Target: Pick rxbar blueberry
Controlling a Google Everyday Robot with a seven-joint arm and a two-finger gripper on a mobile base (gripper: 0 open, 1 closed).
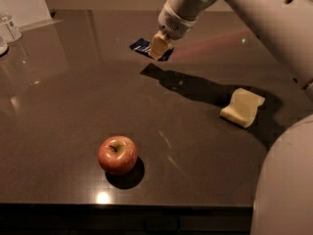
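Tool [159,45] sits over the rxbar blueberry [141,46], mid far edge of the worktop [63,106]; it is shut. Apple [117,154] near front edge, yellow block [242,107] toward right edge, all well apart with open room between. Dark glossy surface. Bottle [11,26] at far-left corner.

rxbar blueberry [142,46]: dark navy, white print
gripper [159,47]: tan end on white arm, sits over the bar's right part
apple [117,154]: red, yellowish patches
block [242,107]: pale yellow
table [63,111]: glossy dark brown
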